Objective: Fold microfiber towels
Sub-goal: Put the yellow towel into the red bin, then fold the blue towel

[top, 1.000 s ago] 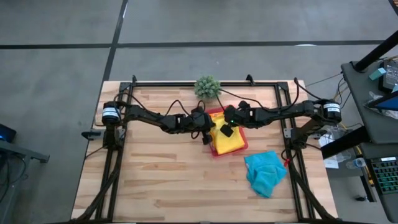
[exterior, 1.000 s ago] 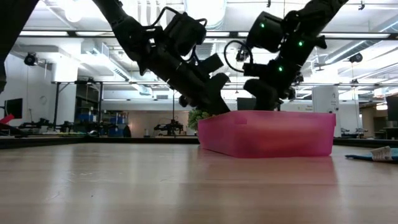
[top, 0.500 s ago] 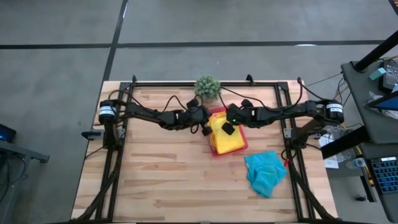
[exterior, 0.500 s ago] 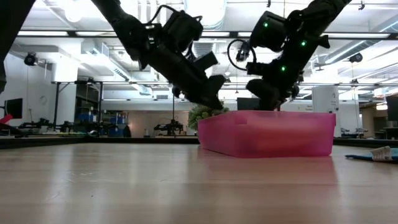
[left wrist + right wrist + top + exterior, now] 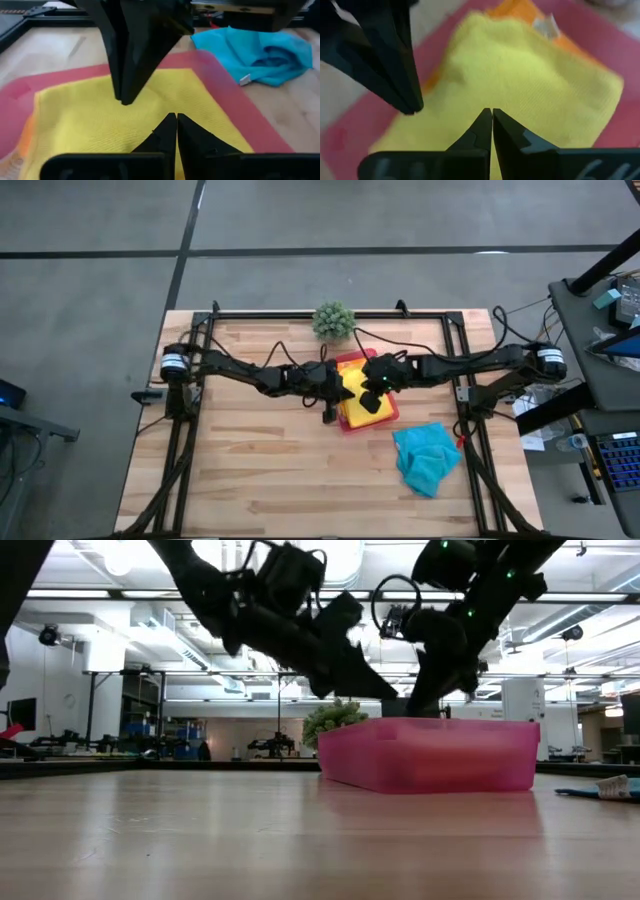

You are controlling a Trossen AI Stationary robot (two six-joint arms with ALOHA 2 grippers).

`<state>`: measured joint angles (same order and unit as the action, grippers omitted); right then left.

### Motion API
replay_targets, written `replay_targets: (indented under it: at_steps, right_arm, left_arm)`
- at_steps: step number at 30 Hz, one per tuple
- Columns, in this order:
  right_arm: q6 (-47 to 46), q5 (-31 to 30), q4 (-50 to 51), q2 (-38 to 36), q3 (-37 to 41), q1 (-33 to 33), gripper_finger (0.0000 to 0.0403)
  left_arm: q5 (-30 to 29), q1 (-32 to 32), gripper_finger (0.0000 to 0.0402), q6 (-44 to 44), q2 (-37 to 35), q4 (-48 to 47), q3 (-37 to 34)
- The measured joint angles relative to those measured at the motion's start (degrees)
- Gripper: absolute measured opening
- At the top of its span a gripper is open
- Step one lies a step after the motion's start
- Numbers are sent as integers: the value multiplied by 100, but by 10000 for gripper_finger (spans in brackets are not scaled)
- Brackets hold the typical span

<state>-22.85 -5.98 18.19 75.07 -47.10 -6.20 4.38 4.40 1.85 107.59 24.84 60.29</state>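
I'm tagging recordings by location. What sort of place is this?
Probably a robotics lab or workshop in a large open industrial hall. Strip lights and exposed ducts hang overhead, equipment racks stand far behind the wooden table, and a cable-strewn bench stands beside it on grey concrete floor.

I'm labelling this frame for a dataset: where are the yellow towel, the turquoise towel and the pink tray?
yellow towel (image 5: pixel 366 410), high view, its bare lower half.
turquoise towel (image 5: pixel 427 458), high view, middle of the crumpled heap.
pink tray (image 5: pixel 430 755), low view, its near side wall.
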Motion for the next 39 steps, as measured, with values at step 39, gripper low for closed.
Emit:
replay_targets:
  at_steps: [39]
  right_arm:
    - [-1753,678,250,-787,-202,1233,9]
  left_arm:
    - [-2119,-354,0,660,-1706,-1381,-333]
